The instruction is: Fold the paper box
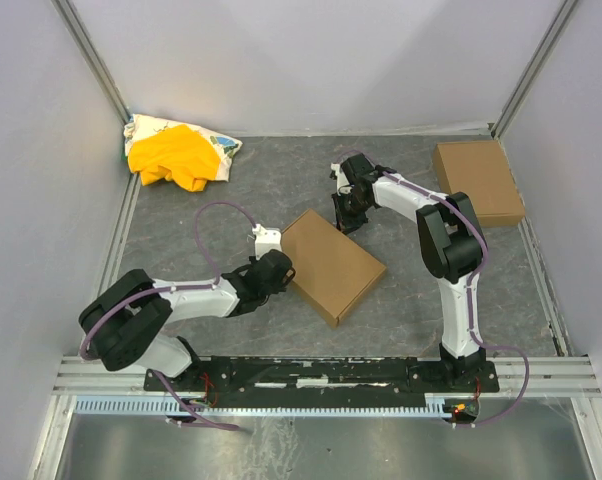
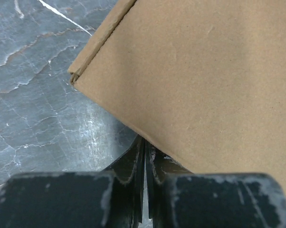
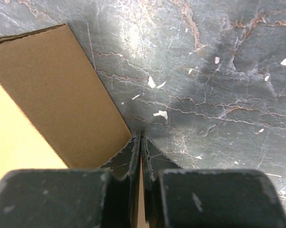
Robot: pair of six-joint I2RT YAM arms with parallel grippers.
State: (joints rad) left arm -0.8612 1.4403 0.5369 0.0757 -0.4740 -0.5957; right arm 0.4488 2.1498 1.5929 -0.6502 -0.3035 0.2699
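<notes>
My left gripper [image 2: 145,142]: clenched, empty, tips at the paper box [image 2: 204,76] edge, upper right. My right gripper [image 3: 141,137]: clenched, empty, beside its corner. Overhead, box lies mid-frame. Judged light, stiff, smooth-faced; pinch an edge, not the faces.

Nothing legible anywhere: no text, label, brand, number or sign. Plain brown cardboard, unprinted, on the paper box [image 1: 333,266] and on the smaller cardboard box [image 1: 478,181] at the far right of the table [image 1: 231,200]. Faint coloured print on the white bag [image 1: 221,148] under the yellow cloth [image 1: 176,160], too small to read.
</notes>
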